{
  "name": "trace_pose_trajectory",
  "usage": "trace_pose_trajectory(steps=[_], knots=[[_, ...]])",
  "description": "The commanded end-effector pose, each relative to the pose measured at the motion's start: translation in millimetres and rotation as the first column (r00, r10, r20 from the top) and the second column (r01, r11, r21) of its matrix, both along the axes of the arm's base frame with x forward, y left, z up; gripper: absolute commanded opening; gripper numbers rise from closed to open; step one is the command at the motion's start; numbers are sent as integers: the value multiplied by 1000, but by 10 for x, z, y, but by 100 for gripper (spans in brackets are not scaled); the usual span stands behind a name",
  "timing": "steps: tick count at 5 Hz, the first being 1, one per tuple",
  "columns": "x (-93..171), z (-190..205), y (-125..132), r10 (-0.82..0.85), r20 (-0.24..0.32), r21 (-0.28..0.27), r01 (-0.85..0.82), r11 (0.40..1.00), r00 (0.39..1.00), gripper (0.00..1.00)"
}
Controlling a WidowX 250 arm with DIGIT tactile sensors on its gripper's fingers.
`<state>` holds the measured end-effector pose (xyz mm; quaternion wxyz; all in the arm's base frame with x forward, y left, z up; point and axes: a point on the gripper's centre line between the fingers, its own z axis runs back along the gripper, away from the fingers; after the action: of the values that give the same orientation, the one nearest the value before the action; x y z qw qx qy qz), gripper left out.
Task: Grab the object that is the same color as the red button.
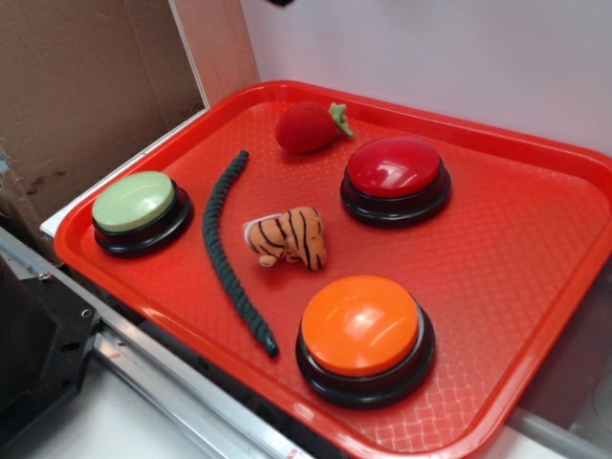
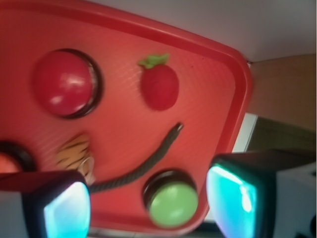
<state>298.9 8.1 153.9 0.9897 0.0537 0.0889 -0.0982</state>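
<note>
- While the gripper hangs high over the tray, its jaws stand wide apart and hold nothing; only the wrist view shows it.
- Strawberry lies on its side near the tray's far rim, green top pointing toward the red button. Just beside that button, not touching it.
- In the wrist view the strawberry sits well ahead of the jaws, with the green rope and green button between them in the picture.
- Risk: coming down short would land the jaws on the rope or green button, since both lie nearer than the target.
- Risk: a finger clipping the red button if the approach drifts to that side; the gap looks narrow.
- Risk: the plush is small, round and soft; an off-centre close could squeeze it out sideways or pinch only the leaf.
- Risk: the far rim is close behind it, so a nudge could wedge the toy against the tray wall.
- Tiger and orange button lie well apart from the target; little hazard there.
</note>
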Motion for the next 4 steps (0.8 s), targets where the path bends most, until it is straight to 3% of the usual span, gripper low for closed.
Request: trace_pose_trajectory(steps=[1,2,3,4], knots=[[214,-234,218,-50,-24,-5,50,999,998,100],[309,-477,260,-45,-72,14,46,999,996,100],[321,-832,176,-37,-127,80,47,996,991,100],[261,-1048,144,-44,-152,85,57,995,987,100]])
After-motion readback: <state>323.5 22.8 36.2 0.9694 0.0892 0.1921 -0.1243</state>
